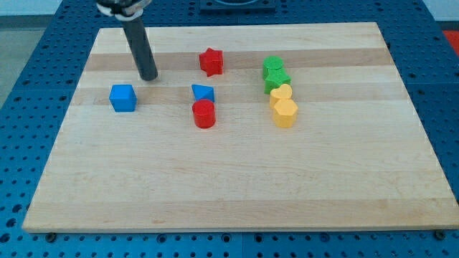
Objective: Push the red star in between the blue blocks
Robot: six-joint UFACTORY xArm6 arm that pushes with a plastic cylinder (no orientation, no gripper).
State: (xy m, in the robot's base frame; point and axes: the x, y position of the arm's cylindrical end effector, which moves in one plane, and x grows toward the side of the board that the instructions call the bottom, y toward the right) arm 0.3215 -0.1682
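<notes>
The red star [211,61] sits on the wooden board near the view's top centre. A blue cube [123,97] lies to the view's left. A blue triangle block [203,92] lies just below the star, touching a red cylinder [204,114] below it. My tip [149,76] rests on the board above and to the right of the blue cube, well to the left of the red star, touching no block.
Two green blocks [275,74] stand to the right of the star, with two yellow blocks [284,106] right below them. The wooden board [237,186] lies on a blue perforated table.
</notes>
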